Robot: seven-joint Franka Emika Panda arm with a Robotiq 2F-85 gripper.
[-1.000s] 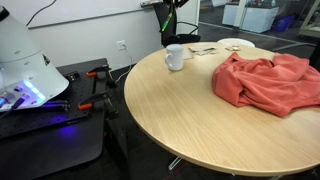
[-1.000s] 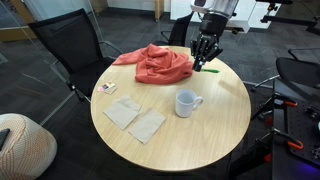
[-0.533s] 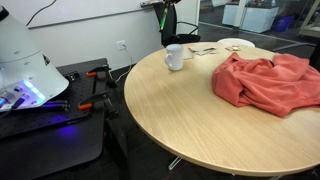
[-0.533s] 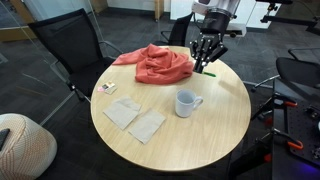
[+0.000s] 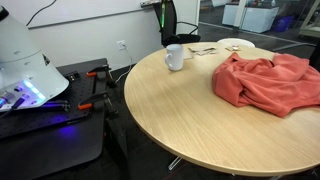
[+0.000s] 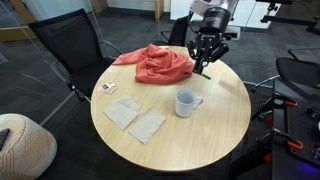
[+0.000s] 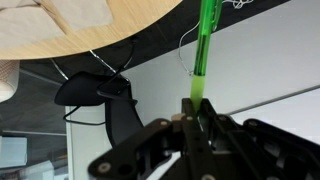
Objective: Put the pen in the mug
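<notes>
The white mug [image 6: 186, 103] stands upright on the round wooden table [image 6: 200, 140], handle to the right; it also shows in an exterior view [image 5: 175, 57] at the table's far edge. My gripper [image 6: 205, 62] hangs above the table's far side, beyond the mug, shut on the bright green pen [image 6: 207, 69]. In the wrist view the pen [image 7: 207, 45] sticks out straight from between the shut fingers [image 7: 197, 108]. In the wrist view the stool is a white shape at the left edge [image 7: 8, 78].
A crumpled red cloth [image 6: 155, 63] lies on the table's far left part. Two paper napkins [image 6: 135, 118] and a small card [image 6: 107, 88] lie left of the mug. Black chairs [image 6: 65, 55] stand around the table. A white stool stands to the near left of the table.
My gripper has lifted a little with the pen and shifted slightly; the mug and cloth have not moved.
</notes>
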